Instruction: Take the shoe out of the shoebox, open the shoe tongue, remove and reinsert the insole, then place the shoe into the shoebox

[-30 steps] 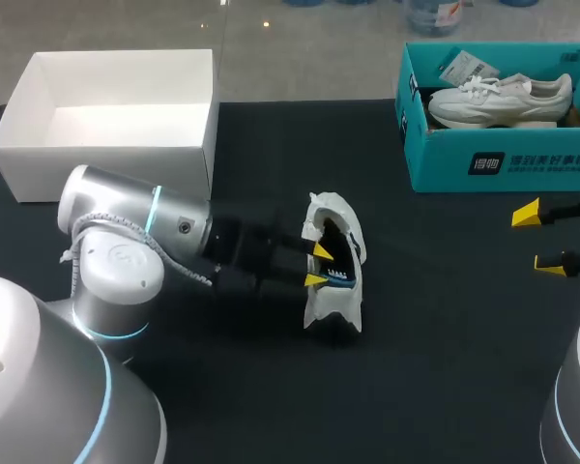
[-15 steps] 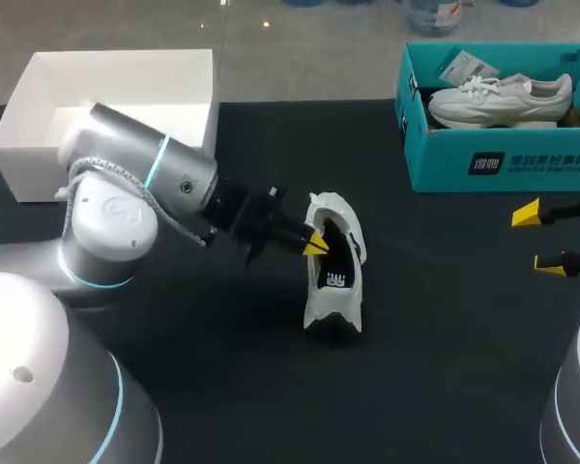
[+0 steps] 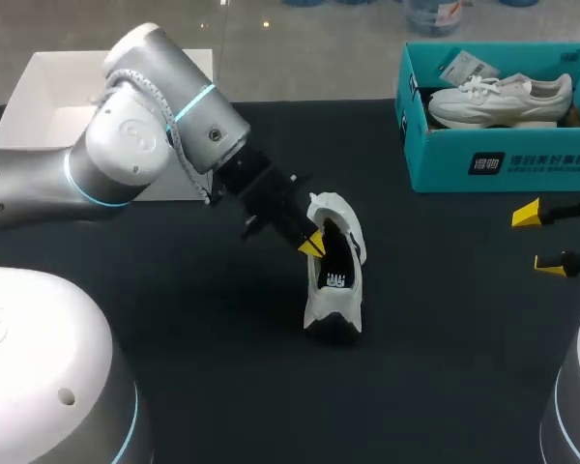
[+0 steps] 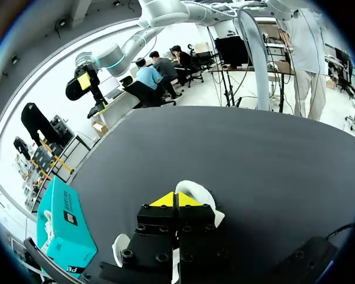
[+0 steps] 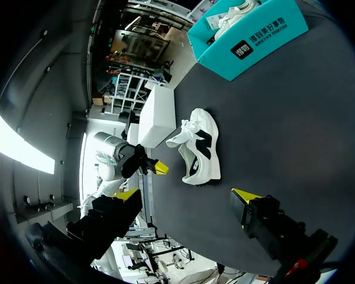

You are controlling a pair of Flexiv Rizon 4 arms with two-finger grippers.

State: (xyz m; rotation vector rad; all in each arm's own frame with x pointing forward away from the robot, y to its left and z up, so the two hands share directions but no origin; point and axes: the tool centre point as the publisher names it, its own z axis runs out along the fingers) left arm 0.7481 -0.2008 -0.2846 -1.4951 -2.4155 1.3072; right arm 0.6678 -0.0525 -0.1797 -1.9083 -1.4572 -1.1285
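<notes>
Head view: shoe (image 3: 333,280) lies on table (image 3: 445,367) near centre, out of either box, lace end twd 12 o'clock, other end twd 6. Upper is white, inside dark, and the opening gapes w/ a pale logo showing on the insole. L gripper (image 3: 310,244) sits at shoe's 10 o'clock on the collar edge w/ tips pressed together, prob. to work the tongue or insole; can't tell if anything's caught btwn them. Teal shoebox (image 3: 445,159) at 1 o'clock holds a second shoe (image 3: 498,97); white box (image 3: 53,92) at 10 o'clock. R gripper (image 3: 537,237) is parked at 3 o'clock, fingers spread and holding nothing, likely kept clear of L arm. L wrist view: tips closed tight together, white shoe edge just ahead. R wrist view: own fingers wide apart, shoe well ahead at gripper's 12 o'clock, side-on w/ black panels.
</notes>
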